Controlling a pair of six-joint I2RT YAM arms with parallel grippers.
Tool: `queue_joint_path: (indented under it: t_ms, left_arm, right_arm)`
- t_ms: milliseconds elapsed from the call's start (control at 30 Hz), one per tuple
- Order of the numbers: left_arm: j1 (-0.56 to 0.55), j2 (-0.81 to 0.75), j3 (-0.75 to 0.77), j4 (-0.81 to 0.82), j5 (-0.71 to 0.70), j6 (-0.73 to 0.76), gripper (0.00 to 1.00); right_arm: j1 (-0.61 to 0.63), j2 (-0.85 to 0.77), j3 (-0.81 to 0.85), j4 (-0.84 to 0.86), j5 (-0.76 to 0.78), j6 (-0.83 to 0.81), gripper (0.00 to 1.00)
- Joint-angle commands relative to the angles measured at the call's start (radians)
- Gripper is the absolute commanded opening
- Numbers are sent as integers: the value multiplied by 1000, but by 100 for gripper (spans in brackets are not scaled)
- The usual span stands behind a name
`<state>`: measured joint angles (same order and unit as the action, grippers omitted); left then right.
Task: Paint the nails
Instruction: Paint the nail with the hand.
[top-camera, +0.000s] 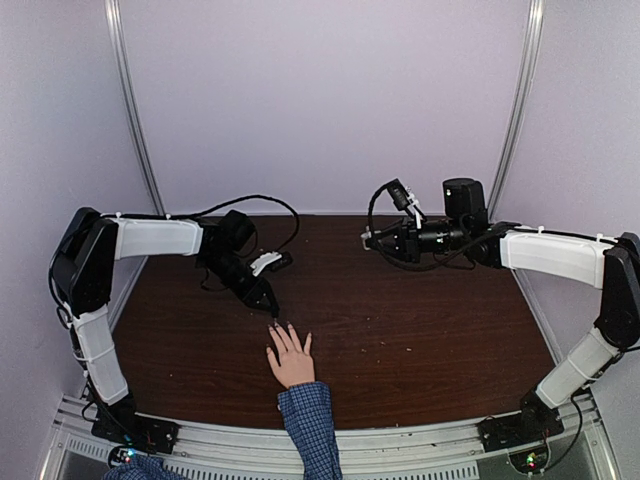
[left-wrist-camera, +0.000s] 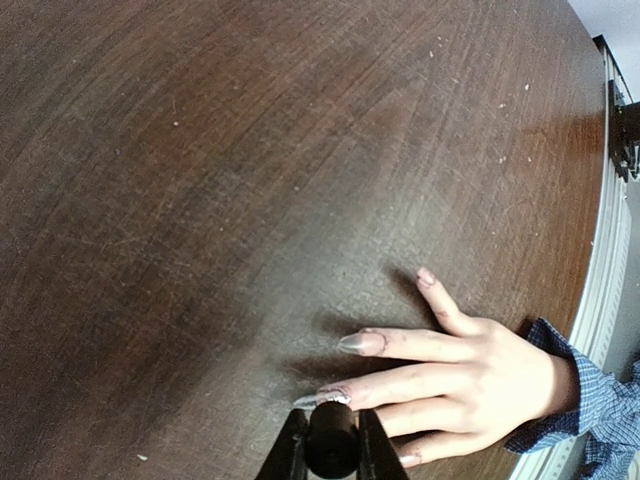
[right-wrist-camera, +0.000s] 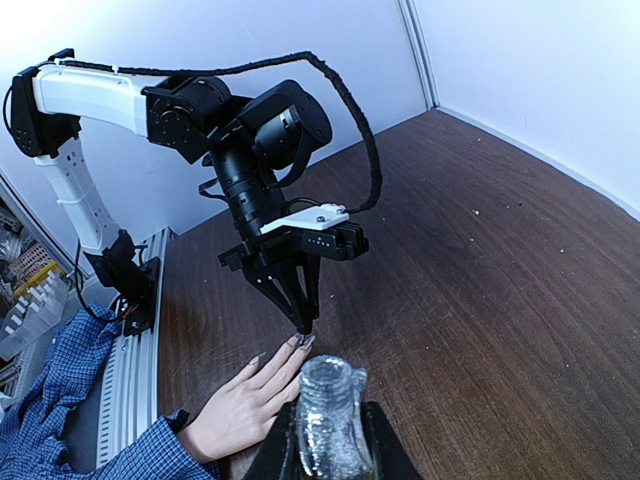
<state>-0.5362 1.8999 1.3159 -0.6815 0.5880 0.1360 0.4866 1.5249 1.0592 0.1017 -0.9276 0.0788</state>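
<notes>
a clear glass bottle (right-wrist-camera: 325, 420), neck open and contents unclear, sits clamped in the right jaws, well apart from the hand (top-camera: 291, 360). the left jaws pinch a black cap (left-wrist-camera: 331, 440) just over the hand's nails (left-wrist-camera: 362, 343). the hand lies flat on a dark wood surface (top-camera: 420, 330); pale walls (top-camera: 320, 100) rise beyond it.

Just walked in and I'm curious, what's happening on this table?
The left fingers grip a black brush cap, its tip down by the middle nail of a hand lying flat on the table. The right fingers hold an open glass bottle off to the right. Painting seems underway.
</notes>
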Motion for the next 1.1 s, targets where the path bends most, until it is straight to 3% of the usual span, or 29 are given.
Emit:
queue_joint_path:
  t_ms: [0, 667, 1067]
  left_arm:
    - [-3, 16, 28, 28, -14, -21, 0]
    - [29, 5, 30, 59, -56, -65, 0]
    - [33, -40, -13, 114, 22, -56, 0]
  right_arm:
    - [-5, -2, -10, 25, -14, 3, 0]
    - [-5, 0, -5, 20, -15, 3, 0]
    - [-5, -1, -4, 21, -17, 4, 0]
